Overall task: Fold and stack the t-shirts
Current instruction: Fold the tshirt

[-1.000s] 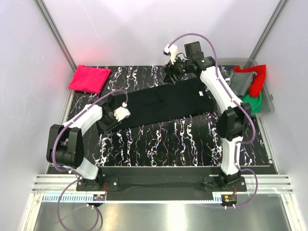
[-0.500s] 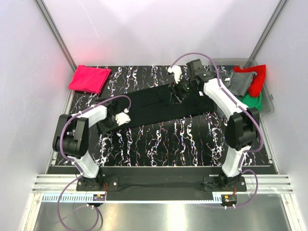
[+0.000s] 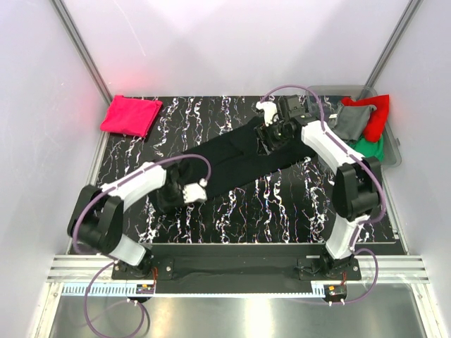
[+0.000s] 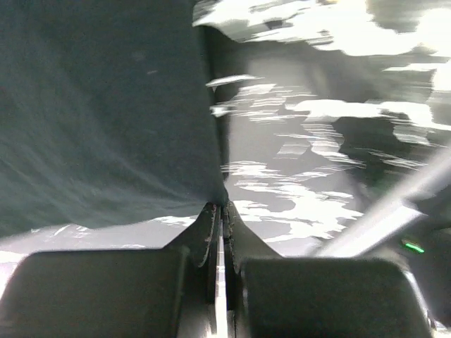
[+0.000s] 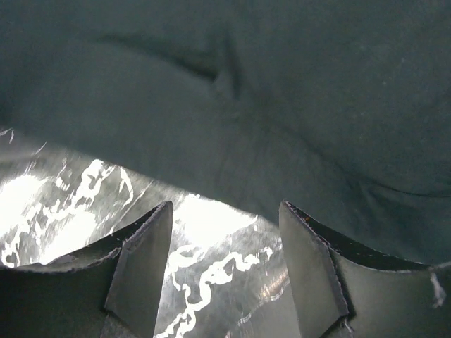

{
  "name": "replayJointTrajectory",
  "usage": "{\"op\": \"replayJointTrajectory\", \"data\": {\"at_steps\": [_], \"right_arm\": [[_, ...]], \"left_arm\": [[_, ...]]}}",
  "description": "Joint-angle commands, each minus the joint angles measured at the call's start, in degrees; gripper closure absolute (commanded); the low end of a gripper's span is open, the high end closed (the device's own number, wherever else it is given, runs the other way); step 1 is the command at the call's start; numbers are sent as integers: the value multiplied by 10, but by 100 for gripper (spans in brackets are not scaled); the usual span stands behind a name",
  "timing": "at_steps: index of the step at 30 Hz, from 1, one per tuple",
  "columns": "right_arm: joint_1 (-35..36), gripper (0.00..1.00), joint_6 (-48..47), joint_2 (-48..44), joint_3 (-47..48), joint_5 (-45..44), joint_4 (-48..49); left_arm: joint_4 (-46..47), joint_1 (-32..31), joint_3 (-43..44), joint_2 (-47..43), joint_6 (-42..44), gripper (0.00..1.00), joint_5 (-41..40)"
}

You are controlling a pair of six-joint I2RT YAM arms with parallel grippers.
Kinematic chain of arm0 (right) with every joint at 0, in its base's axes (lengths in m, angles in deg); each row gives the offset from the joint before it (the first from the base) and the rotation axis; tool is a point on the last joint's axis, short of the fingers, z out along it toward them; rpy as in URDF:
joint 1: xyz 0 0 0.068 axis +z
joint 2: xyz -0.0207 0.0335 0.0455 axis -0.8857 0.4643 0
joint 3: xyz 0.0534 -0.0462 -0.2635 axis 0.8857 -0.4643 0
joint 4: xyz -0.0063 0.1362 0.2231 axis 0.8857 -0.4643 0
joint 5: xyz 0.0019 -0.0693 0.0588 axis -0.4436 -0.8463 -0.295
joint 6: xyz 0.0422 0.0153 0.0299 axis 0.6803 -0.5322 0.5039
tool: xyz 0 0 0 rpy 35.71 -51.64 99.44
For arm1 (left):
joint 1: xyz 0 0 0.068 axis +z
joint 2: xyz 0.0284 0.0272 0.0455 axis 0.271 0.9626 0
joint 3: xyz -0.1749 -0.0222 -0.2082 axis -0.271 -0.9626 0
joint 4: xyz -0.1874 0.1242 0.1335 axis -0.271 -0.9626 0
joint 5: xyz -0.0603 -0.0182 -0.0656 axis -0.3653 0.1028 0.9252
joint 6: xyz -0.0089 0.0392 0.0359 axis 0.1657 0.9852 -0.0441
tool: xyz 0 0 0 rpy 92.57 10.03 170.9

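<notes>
Black soft tee (image 3: 232, 155), folded into a long strip, lies diagonally across the glossy marbled table (image 3: 282, 204). Left gripper (image 4: 218, 211) is pinching its near corner, and the right gripper (image 5: 225, 208) is spread wide over the near edge. Pink-red tee (image 3: 130, 115) sits folded far left. Grey tee (image 3: 352, 120), red tee (image 3: 378, 116) and green tee (image 3: 371, 149) are heaped in the bin (image 3: 394, 153) on the right.

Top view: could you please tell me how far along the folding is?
Done: the pink tee lies folded at the far left. In hand: the black tee lies in a strip, with the left gripper shut on one end and the right gripper open at the other. Left: grey tee, red tee and green tee in the bin.
</notes>
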Motion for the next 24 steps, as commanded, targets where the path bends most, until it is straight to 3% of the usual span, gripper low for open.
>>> {"op": "replayJointTrajectory", "data": {"at_steps": [1, 13, 18, 24], "right_arm": [[-3, 32, 61, 50, 28, -27, 37], [-2, 32, 82, 248, 210, -78, 39], [0, 29, 106, 303, 267, -55, 37], [6, 27, 153, 391, 369, 58, 36]], "left_arm": [[-115, -54, 12, -37, -13, 100, 105], [-132, -256, 109, 41, -109, 100, 248], [-120, -267, 137, 61, -128, 100, 269], [-113, -280, 189, 122, -131, 100, 271]]}}
